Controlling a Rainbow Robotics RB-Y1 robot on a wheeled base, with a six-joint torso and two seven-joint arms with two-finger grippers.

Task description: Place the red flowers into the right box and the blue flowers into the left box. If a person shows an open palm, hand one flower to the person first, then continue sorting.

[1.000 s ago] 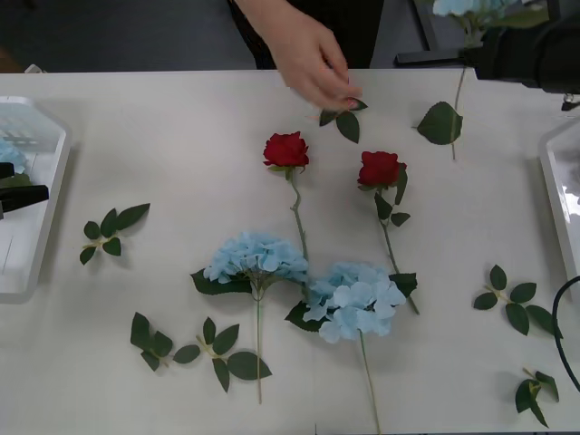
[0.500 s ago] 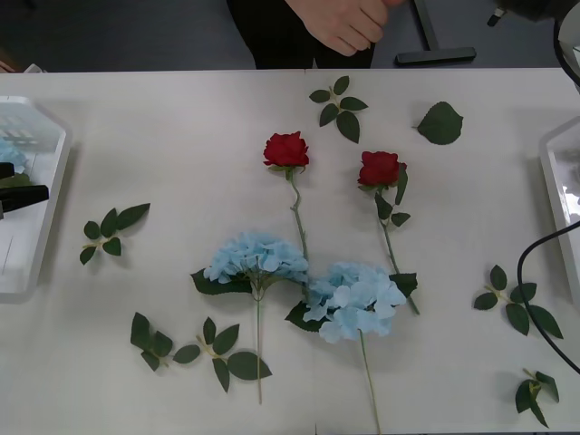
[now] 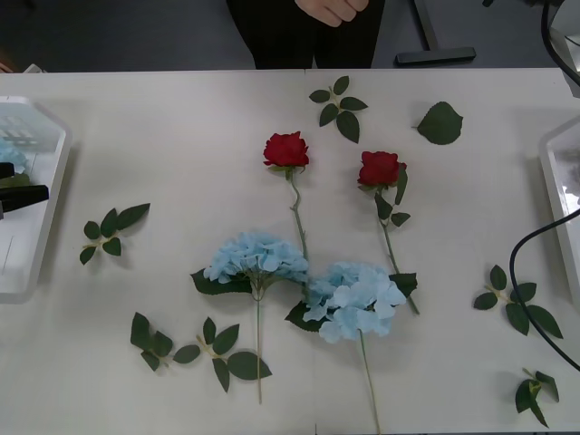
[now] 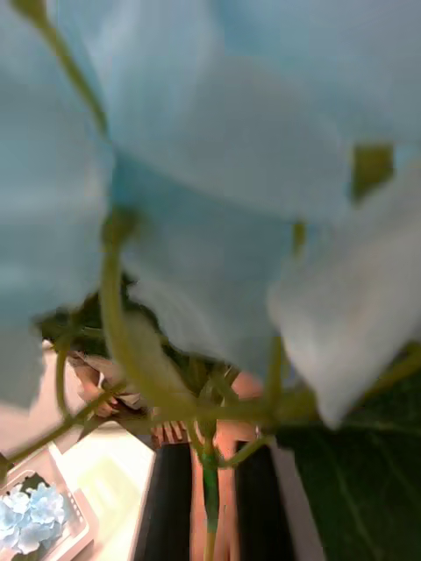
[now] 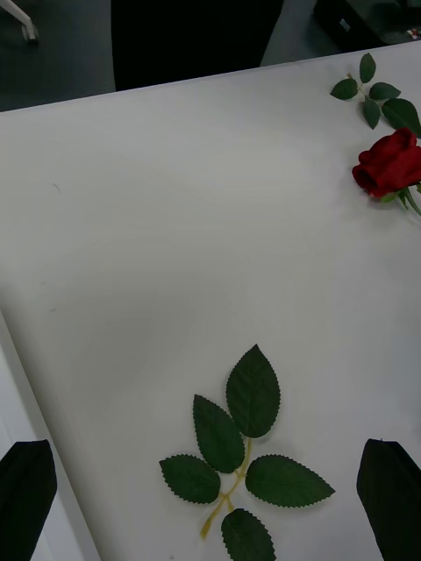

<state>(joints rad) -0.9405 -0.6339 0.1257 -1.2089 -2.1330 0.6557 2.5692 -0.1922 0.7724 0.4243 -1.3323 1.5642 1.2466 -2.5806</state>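
Two red flowers [image 3: 286, 149] [image 3: 379, 169] lie mid-table with their stems toward me; one red flower [image 5: 390, 162] also shows in the left wrist view. Nearer me lie two blue flowers [image 3: 256, 256] [image 3: 353, 299]. My right gripper [image 4: 210, 517] is lifted and opening around the stem of another blue flower [image 4: 219, 175], whose petals hang close before its camera. A person's hand [image 4: 92, 377] is beyond it. My left gripper [image 3: 18, 186] [image 5: 206, 456] waits open over the left box [image 3: 36, 263], which holds a blue flower [image 3: 7, 154]. The right box [image 3: 550, 172] sits at the right edge.
Loose green leaf sprigs [image 3: 111, 231] [image 3: 337, 107] [image 3: 512, 299] [image 5: 232, 438] are scattered over the white table, with a single leaf [image 3: 440, 123] at the far right. A black cable [image 3: 517, 281] loops over the right side. The person [image 3: 308, 32] stands at the far edge.
The person's hand has pulled back from the table to the far edge. My right arm with its blue flower has risen out of the front view.
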